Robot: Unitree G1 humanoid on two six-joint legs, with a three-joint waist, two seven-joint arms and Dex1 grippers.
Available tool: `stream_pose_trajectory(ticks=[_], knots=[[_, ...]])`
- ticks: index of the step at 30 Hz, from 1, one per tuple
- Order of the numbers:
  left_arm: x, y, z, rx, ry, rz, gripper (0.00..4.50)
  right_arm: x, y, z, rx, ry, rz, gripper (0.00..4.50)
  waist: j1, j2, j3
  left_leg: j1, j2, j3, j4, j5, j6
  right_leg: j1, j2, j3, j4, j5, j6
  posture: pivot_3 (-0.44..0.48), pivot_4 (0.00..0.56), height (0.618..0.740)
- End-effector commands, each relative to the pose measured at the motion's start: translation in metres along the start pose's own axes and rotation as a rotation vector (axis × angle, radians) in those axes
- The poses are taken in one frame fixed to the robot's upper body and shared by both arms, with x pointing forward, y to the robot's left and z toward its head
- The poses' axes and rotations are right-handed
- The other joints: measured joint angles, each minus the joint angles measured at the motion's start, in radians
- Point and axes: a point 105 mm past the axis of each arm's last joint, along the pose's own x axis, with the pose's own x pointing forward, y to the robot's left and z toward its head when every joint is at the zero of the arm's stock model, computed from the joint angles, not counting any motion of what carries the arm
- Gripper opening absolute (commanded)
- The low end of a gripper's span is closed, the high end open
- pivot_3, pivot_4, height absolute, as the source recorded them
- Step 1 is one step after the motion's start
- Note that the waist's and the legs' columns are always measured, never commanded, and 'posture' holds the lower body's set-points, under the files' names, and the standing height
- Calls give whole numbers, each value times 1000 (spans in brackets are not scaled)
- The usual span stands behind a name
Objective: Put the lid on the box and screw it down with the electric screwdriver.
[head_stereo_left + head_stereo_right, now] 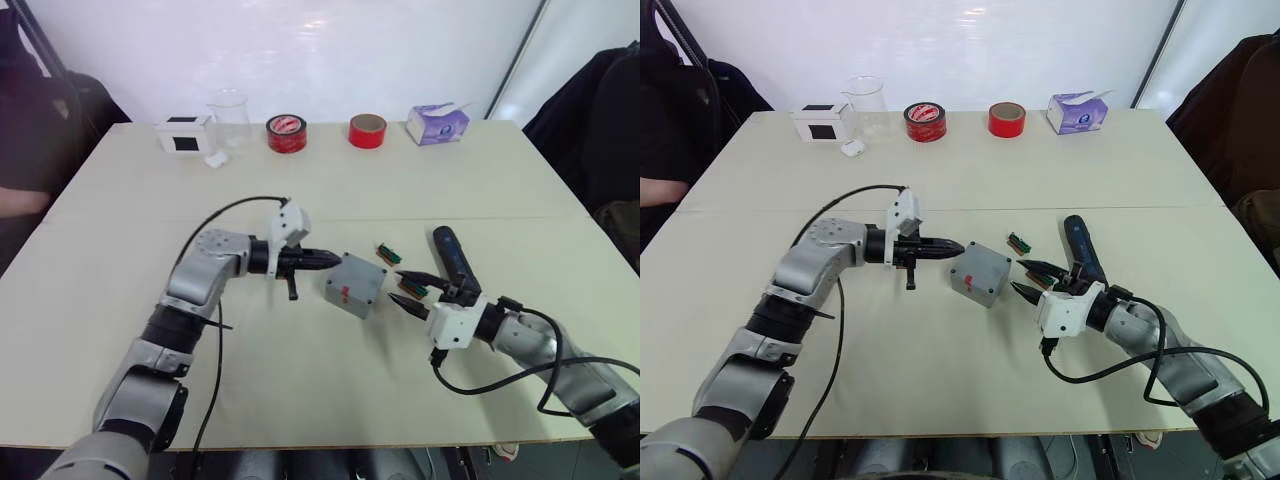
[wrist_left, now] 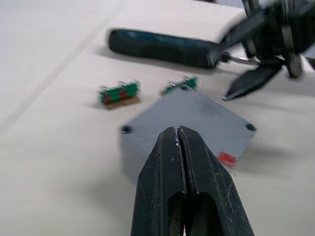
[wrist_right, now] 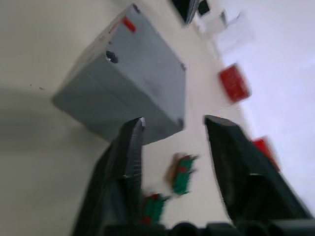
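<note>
Mid-table (image 1: pixel 300 390), we see the lid (image 2: pixel 189 115) on the box (image 1: pixel 355 284); left gripper (image 1: pixel 330 261) clenched empty, right gripper (image 1: pixel 402 286) released beside the electric screwdriver (image 1: pixel 452 258).

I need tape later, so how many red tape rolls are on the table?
2. One red tape roll with a black rim sits at the table's far edge beside the clear beaker; the other red tape roll lies between it and the purple tissue box.
</note>
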Motion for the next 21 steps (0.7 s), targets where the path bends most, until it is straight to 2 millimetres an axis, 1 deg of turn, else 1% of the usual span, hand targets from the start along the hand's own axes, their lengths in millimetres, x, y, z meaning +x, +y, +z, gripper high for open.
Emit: stream_pose_trajectory(ticks=[1,2,6,9,12,16,21], knots=[[-16,9,5,18,-10,82,0,3,-7,8,186,38,-1,136,-2,0,0,0,0,0,0,0,0,0,0,0,0,0,0,0,150,740],[-17,9,0,20,6,90,0,4,-6,8,221,51,8,24,-2,0,0,0,0,0,0,0,0,0,0,0,0,0,0,0,150,740],[-16,9,-18,24,65,109,0,9,-2,10,249,86,27,24,3,0,0,0,0,0,0,0,0,-1,0,0,0,0,0,0,150,740],[-7,1,-31,22,94,88,0,14,6,8,302,119,65,24,3,0,0,-1,-1,0,0,0,0,-1,0,-1,0,0,0,0,150,740],[1,-4,-33,14,92,77,0,19,9,9,319,133,85,24,3,0,0,-2,-1,0,0,0,1,-1,0,-1,-1,0,0,0,150,740],[9,-10,-44,37,125,57,0,27,11,12,336,131,102,24,-1,0,0,-2,-1,0,0,0,1,-3,0,-1,0,0,0,0,150,740],[12,-19,-48,39,140,7,0,35,15,14,333,119,143,24,-2,0,0,-3,0,0,-1,0,1,-3,1,-1,0,0,0,0,150,740]])
